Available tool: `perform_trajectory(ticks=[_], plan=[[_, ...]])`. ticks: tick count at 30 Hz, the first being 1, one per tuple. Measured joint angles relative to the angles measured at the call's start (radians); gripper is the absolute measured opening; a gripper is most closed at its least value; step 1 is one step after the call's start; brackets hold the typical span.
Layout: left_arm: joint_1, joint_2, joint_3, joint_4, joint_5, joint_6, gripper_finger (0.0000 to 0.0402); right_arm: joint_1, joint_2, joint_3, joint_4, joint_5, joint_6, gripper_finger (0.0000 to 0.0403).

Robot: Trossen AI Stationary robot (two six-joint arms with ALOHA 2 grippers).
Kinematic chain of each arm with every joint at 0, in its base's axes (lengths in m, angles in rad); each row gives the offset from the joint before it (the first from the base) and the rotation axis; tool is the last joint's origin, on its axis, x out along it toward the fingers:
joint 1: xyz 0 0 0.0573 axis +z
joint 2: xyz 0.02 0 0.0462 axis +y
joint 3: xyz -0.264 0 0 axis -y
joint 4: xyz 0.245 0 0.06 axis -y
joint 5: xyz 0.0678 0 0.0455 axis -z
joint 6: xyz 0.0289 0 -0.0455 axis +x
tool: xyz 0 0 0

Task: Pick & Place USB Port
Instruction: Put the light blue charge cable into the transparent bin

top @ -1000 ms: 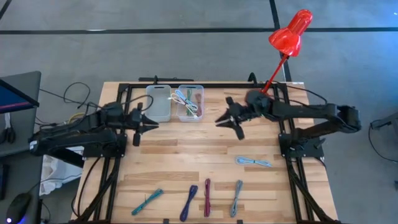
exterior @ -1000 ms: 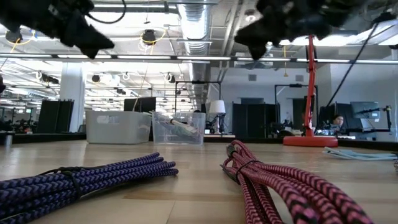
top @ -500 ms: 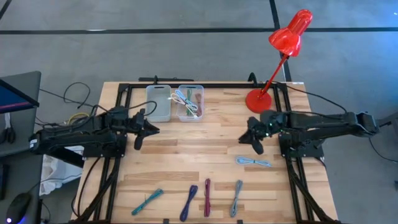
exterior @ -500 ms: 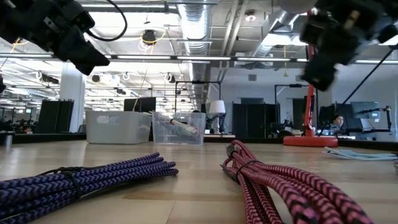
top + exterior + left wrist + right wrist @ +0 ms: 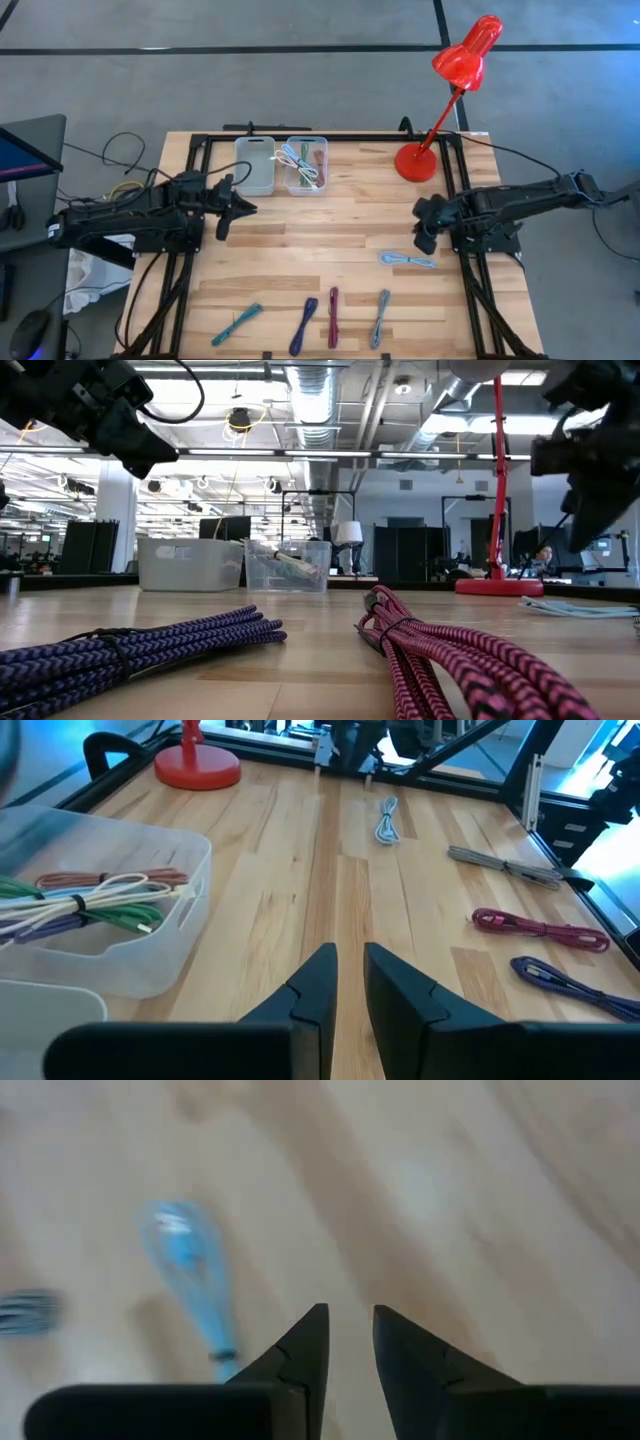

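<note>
the right tool (image 5: 419,243) hangs just above the light-blue coiled usb cable (image 5: 407,260) on the wooden tabletop (image 5: 340,240), fingers slightly parted, grasping nothing. the left tool (image 5: 222,207) waits near the clear plastic bin (image 5: 305,166), narrowly parted and empty.

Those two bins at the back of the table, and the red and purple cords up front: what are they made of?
The two bins look like translucent plastic: coiled cables show through the clear one's wall. The red cord and purple cord seem sheathed in braided fabric, going by their woven herringbone pattern; it could be nylon.
</note>
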Motion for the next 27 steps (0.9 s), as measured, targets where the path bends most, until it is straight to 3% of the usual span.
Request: perform_trajectory(ticks=[7,13,17,22,27], plan=[[0.000,0.000,0.000,0.013,0.000,0.000,0.0053,0.001,0.005,0.000,-0.021,0.050,0.065,0.0075],[0.000,0.000,0.000,0.020,0.000,0.000,0.0053,0.001,0.004,0.000,0.122,0.036,0.001,0.0075],[0.000,0.000,0.000,0.022,0.000,0.000,0.0053,0.000,0.004,0.000,0.230,-0.108,-0.017,0.0075],[0.000,0.000,0.000,0.023,0.000,0.000,0.0053,0.011,0.020,0.000,0.270,-0.344,0.098,0.0075],[0.000,0.000,0.000,0.023,0.000,0.000,0.0053,0.061,0.084,0.000,0.265,-0.453,0.209,0.0075]])
